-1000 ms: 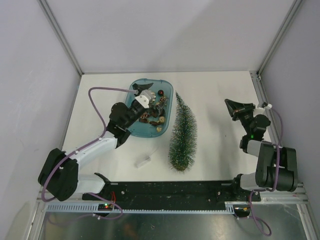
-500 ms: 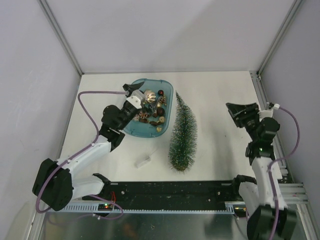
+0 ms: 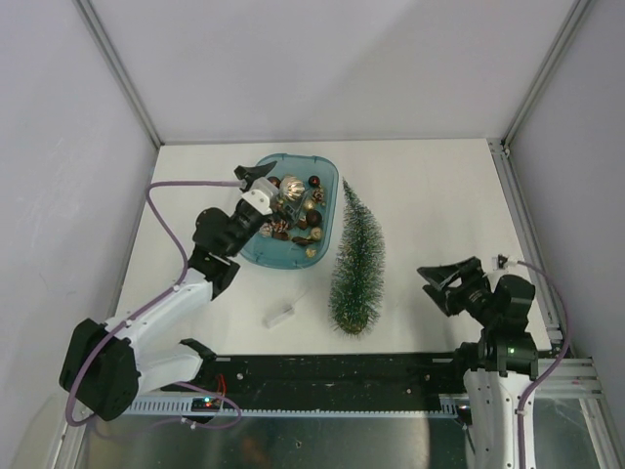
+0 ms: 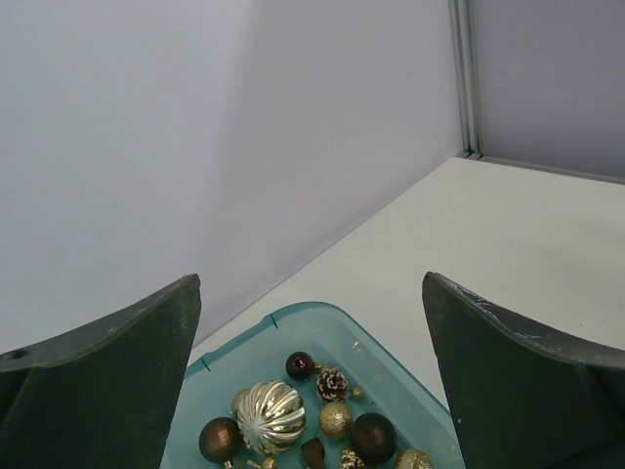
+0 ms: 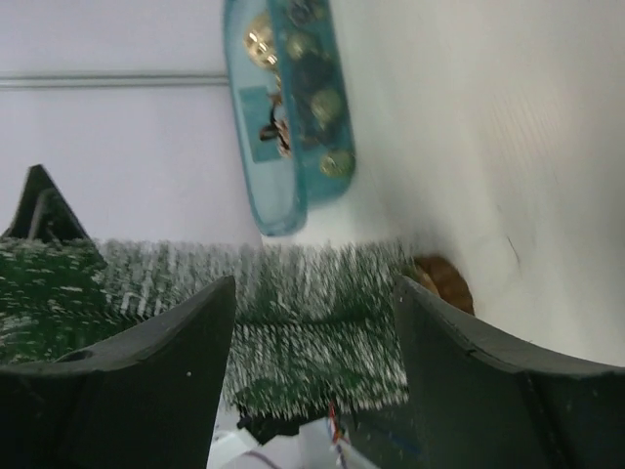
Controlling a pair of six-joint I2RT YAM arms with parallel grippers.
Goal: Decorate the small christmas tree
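The small christmas tree lies flat on the white table, its tip pointing away and its round base toward me. In the right wrist view the tree fills the gap between my fingers, with its brown base at the right. My right gripper hovers just right of the tree's lower part, open and holding nothing. Left of the tree sits a teal tray of gold, brown and silver ornaments. My left gripper hangs wide open over the tray's left side, above a ribbed silver ball.
A small white object lies on the table between the tray and the black rail at the near edge. Grey walls close in the table on three sides. The tray's far rim sits near the back wall.
My right arm has swung from the far right side down toward the tree's lower part, and its jaws have gone from shut to open. My left gripper shifted slightly left over the tray.
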